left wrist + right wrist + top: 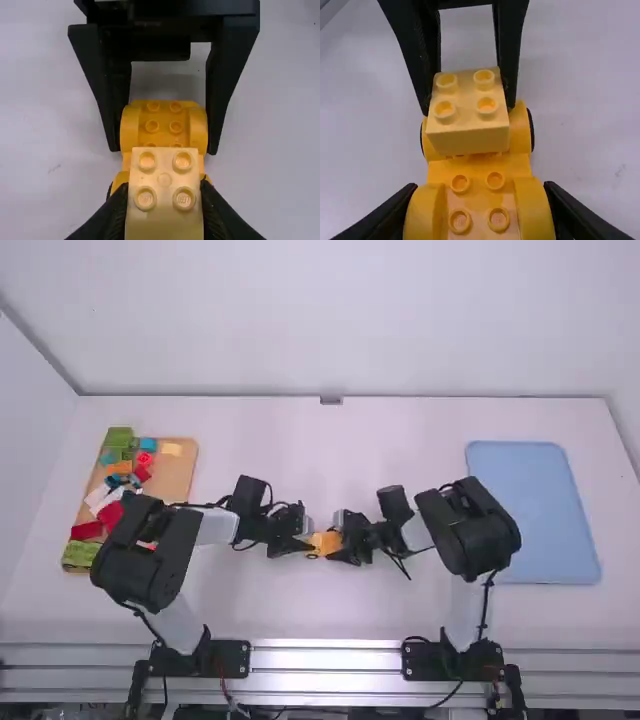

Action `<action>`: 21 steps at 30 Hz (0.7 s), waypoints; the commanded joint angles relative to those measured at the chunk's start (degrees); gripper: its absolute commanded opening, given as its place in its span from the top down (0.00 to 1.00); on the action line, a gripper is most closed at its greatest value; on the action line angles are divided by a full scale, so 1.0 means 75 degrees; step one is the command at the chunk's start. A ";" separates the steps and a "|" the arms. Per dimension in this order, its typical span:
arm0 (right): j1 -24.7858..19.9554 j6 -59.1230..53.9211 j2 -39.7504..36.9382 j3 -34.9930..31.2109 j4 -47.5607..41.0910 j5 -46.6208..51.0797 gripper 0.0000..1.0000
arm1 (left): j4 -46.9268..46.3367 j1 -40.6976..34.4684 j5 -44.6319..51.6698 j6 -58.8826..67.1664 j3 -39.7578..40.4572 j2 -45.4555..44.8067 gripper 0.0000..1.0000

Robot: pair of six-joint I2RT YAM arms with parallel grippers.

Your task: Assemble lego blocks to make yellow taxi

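The left gripper (163, 187) pinches the pale block (165, 220) over one end of the yellow car (477, 167), mid-table (330, 460). The right gripper (480, 187) hugs the other end. A crooked push could leave the block loose; I can't see if it's snug.

left end effector (306, 544) faces right end effector (338, 545), both clamped.

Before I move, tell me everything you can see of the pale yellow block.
The pale yellow block looks like plastic: squarish, with four round studs facing up. It is held roughly level in the left gripper, fingers against its sides, over one end of the darker yellow car. Whether it is seated, I can't tell.
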 commanded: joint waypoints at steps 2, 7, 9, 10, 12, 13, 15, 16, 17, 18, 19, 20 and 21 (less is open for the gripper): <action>0.0041 0.0189 0.0114 0.0058 -0.0099 0.0221 0.40 | -0.0082 0.0009 -0.0029 -0.0079 0.0044 0.0090 0.93; 0.0041 0.0189 0.0114 0.0055 -0.0099 0.0221 0.40 | -0.0114 0.0020 -0.0038 -0.0076 0.0038 0.0090 0.82; 0.0041 0.0181 0.0114 0.0055 -0.0096 0.0219 0.40 | -0.0128 0.0020 -0.0038 -0.0076 0.0038 0.0090 0.73; 0.0041 0.0157 0.0114 0.0055 -0.0099 0.0219 0.40 | -0.0137 0.0009 -0.0041 -0.0076 0.0038 0.0090 0.64; 0.0044 0.0160 0.0114 0.0055 -0.0099 0.0219 0.39 | -0.0137 0.0023 -0.0035 -0.0079 0.0038 0.0087 0.55; 0.0041 0.0160 0.0114 0.0055 -0.0099 0.0219 0.39 | -0.0137 0.0012 -0.0038 -0.0079 0.0038 0.0087 0.53; 0.0044 0.0160 0.0114 0.0055 -0.0099 0.0219 0.39 | -0.0134 0.0023 -0.0009 -0.0079 0.0041 0.0087 0.41; 0.0050 0.0160 0.0114 0.0055 -0.0096 0.0219 0.39 | -0.0125 0.0006 -0.0012 -0.0082 0.0041 0.0087 0.34; 0.0050 0.0160 0.0114 0.0055 -0.0099 0.0219 0.39 | -0.0125 0.0009 -0.0012 -0.0082 0.0041 0.0087 0.34; 0.0044 0.0160 0.0114 0.0055 -0.0099 0.0219 0.39 | -0.0102 0.0023 -0.0006 -0.0079 0.0041 0.0085 0.34; 0.0041 0.0163 0.0114 0.0055 -0.0099 0.0221 0.39 | -0.0073 0.0015 0.0038 -0.0079 0.0041 0.0079 0.35; 0.0041 0.0163 0.0114 0.0055 -0.0099 0.0221 0.39 | -0.0073 0.0012 0.0044 -0.0079 0.0041 0.0076 0.35; 0.0044 0.0160 0.0114 0.0055 -0.0099 0.0219 0.39 | -0.0047 0.0020 0.0044 -0.0079 0.0041 0.0064 0.39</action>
